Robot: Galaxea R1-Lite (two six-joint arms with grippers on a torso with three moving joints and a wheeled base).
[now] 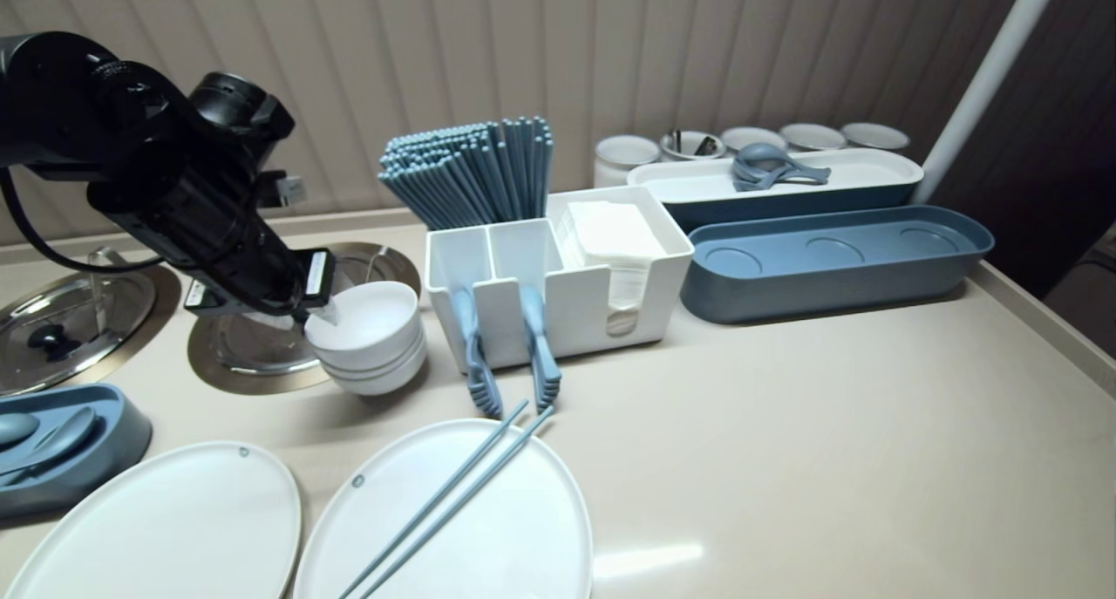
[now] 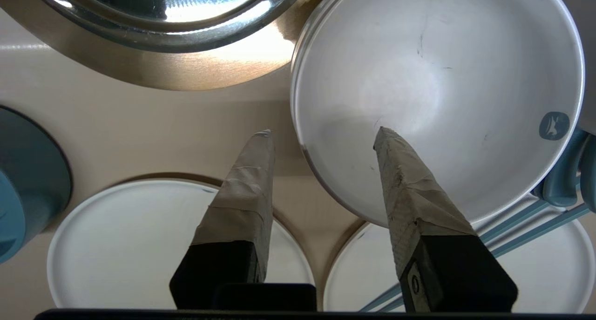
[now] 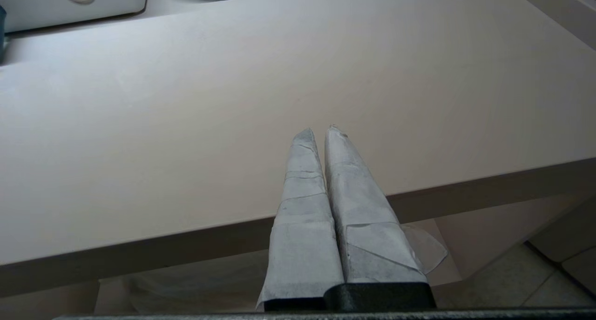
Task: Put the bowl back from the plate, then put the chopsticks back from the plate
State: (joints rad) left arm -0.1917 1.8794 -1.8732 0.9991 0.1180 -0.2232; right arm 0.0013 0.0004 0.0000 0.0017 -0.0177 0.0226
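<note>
A stack of white bowls [image 1: 370,337] stands on the beige counter beside a round steel lid [image 1: 253,342]. My left gripper [image 1: 319,313] hangs over the stack's left rim, open. In the left wrist view the gripper [image 2: 323,132] straddles the top bowl's [image 2: 437,78] rim: one taped finger [image 2: 409,185] lies over the bowl's inside, the other finger [image 2: 242,189] is outside over the counter. Nothing is gripped between them. My right gripper [image 3: 319,130] is shut and empty, parked above the counter's front edge [image 3: 419,189], and does not show in the head view.
Two white oval plates [image 1: 166,529] [image 1: 523,538] lie at the front, the right one bearing blue chopsticks [image 1: 445,499]. A white caddy [image 1: 645,294] with chopsticks, tongs and napkins stands right of the bowls. A blue tray [image 1: 828,259] and a blue spoon rest [image 1: 96,442] flank the scene.
</note>
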